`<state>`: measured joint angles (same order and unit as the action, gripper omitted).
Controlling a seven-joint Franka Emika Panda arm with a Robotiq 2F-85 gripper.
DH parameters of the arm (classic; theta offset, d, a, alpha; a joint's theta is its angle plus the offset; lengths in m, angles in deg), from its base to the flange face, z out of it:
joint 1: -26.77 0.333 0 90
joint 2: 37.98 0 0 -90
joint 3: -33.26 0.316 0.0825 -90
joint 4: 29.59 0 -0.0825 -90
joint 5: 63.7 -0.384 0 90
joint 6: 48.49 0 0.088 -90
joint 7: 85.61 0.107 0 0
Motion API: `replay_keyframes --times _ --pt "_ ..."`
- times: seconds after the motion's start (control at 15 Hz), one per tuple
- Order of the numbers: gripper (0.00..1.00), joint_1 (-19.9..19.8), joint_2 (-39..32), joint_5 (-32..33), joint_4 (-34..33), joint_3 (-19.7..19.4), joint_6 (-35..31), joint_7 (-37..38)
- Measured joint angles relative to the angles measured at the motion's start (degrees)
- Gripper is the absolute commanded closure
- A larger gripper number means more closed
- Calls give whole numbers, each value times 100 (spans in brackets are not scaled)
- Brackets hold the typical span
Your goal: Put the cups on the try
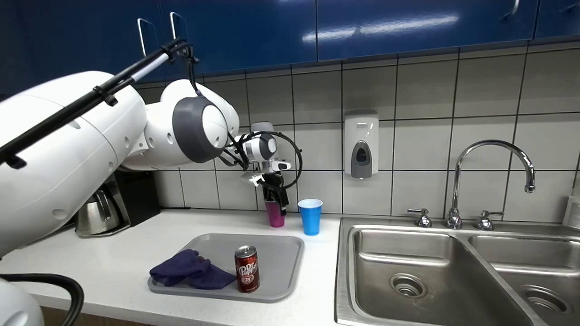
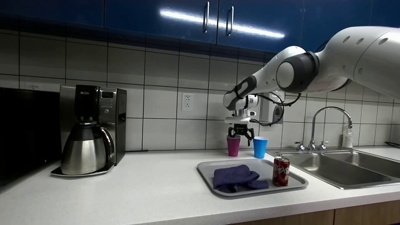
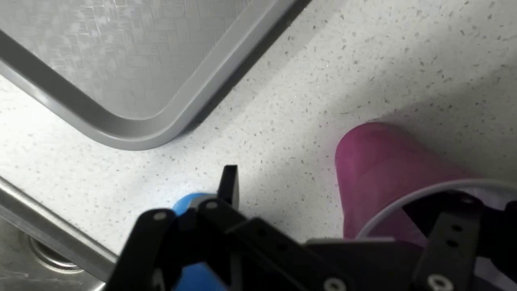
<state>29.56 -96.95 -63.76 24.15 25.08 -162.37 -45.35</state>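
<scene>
Near the front of the white tabletop (image 2: 140, 193), the grey tray (image 2: 266, 169) is seen first, and just past it the blue cup (image 2: 260, 147) is stood upright on the tabletop. A bit farther back, the purple cup (image 2: 233, 147) is stood upright too, with the end effector (image 2: 240, 140) spread wide over it, one finger (image 3: 446, 258) seemingly a little inside its mouth and the other outside, and nothing is held. Both cups are likely light, smooth and thin, so the purple one should be pinched softly just under its rim, or it might be squashed or slip.
</scene>
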Motion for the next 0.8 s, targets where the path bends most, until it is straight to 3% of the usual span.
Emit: replay_keyframes --times 0.07,0.6,0.67,0.8 --pt "31 1 -11 0 0 0 0 0" --pt "94 6 -12 0 -68 0 1 0" --pt "100 6 -12 0 -76 0 1 0" --pt "100 6 -12 0 -94 0 1 0"
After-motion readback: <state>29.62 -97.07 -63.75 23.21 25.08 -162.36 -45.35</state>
